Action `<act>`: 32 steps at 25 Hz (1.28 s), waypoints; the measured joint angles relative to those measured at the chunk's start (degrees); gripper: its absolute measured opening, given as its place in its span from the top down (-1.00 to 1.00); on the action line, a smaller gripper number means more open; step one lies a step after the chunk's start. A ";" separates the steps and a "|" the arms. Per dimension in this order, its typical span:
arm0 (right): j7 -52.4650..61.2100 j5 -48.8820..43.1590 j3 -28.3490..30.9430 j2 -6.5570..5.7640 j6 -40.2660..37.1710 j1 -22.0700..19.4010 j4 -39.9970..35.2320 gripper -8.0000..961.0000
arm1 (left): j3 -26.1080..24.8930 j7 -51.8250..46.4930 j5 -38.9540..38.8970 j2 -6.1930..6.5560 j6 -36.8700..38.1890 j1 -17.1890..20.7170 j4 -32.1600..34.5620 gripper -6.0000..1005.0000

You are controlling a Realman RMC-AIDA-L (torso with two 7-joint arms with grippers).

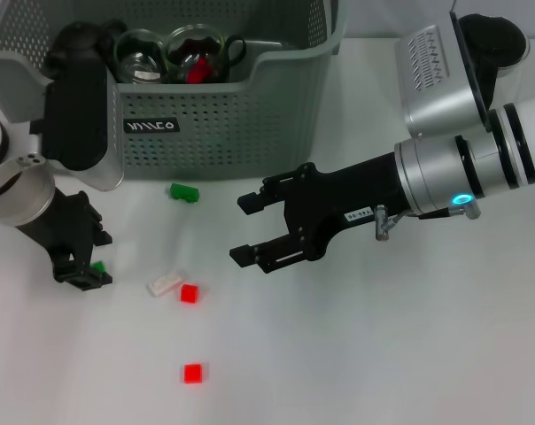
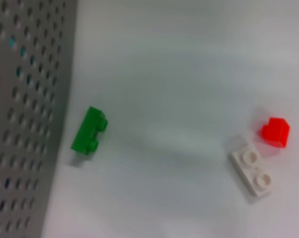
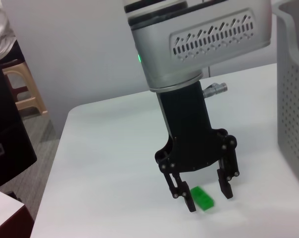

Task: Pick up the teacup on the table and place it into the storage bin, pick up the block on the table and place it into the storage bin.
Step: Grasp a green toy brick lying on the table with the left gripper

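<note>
The grey-green storage bin (image 1: 214,133) stands at the back, and its perforated wall (image 2: 25,99) also shows in the left wrist view. Two glass teacups (image 1: 142,55) (image 1: 197,44) and a red block (image 1: 195,73) lie inside it. My left gripper (image 1: 89,258) (image 3: 204,196) is down at the table's left, open, its fingers straddling a small green block (image 1: 97,266) (image 3: 203,198). My right gripper (image 1: 243,228) hovers open and empty over the middle of the table. A second green block (image 1: 183,191) (image 2: 90,130) lies just in front of the bin.
A white flat block (image 1: 166,282) (image 2: 252,170) and a red block (image 1: 189,293) (image 2: 275,132) lie side by side between the grippers. Another red block (image 1: 192,373) sits nearer the front. The table's left edge (image 3: 65,129) is well beyond the left gripper.
</note>
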 joint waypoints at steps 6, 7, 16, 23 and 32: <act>0.00 0.00 -0.14 0.00 -0.01 -0.14 0.01 -0.61 | -0.27 0.11 -0.41 -0.06 0.88 -0.36 0.42 -0.08; 0.00 0.00 -0.14 0.00 -0.02 -0.14 0.02 -0.61 | -0.32 0.06 -0.42 0.06 1.02 -0.45 0.42 -0.08; -0.10 -0.03 -0.10 -0.07 -0.06 -0.15 0.38 -0.60 | -2.84 -0.13 -0.02 0.23 3.59 -0.78 1.08 -0.08; -0.69 -0.03 0.13 -0.09 0.24 -0.26 0.62 -0.60 | -3.05 -0.49 -0.02 -0.08 2.71 0.63 1.70 -0.08; -1.22 -0.03 0.25 -0.07 0.51 -0.23 0.82 -0.60 | -3.05 -0.74 -0.02 -0.25 0.93 1.74 0.83 -0.07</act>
